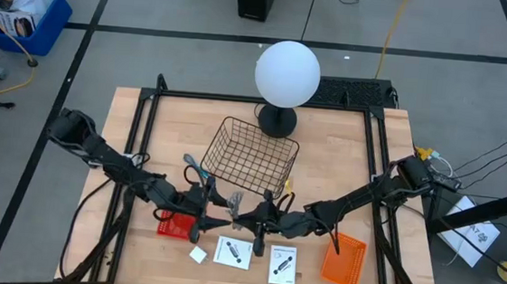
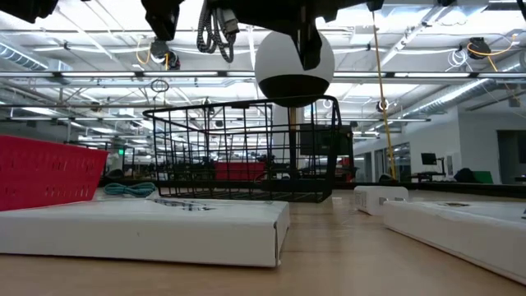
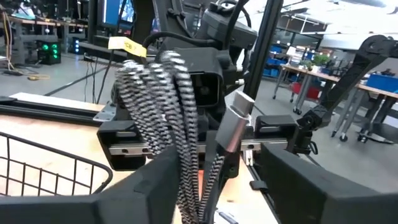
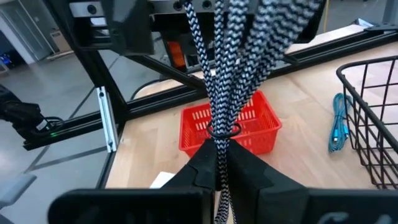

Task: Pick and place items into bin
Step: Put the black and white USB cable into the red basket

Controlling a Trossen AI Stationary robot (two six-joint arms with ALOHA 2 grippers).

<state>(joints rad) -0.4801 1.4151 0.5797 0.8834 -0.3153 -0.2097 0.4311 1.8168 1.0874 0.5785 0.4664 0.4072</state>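
Near the middle of the high view, below the wire basket (image 1: 251,155), both pincers are at one bundled braided cable (image 4: 233,59). The right gripper (image 4: 219,163) pinches it tight. The left gripper (image 3: 208,186) is still half open.

- Left dark two-finger gripper (image 1: 215,201) reaching inward near the table's front edge, fingers half open at a braided black-and-white cable bundle (image 3: 163,118).
- Right dark two-finger gripper (image 1: 246,217) facing it, pinching the same bundle.

Wood table (image 1: 343,158): wire basket (image 1: 250,156), lamp (image 1: 286,76), red bin (image 1: 174,224), maybe boxes (image 1: 232,252).
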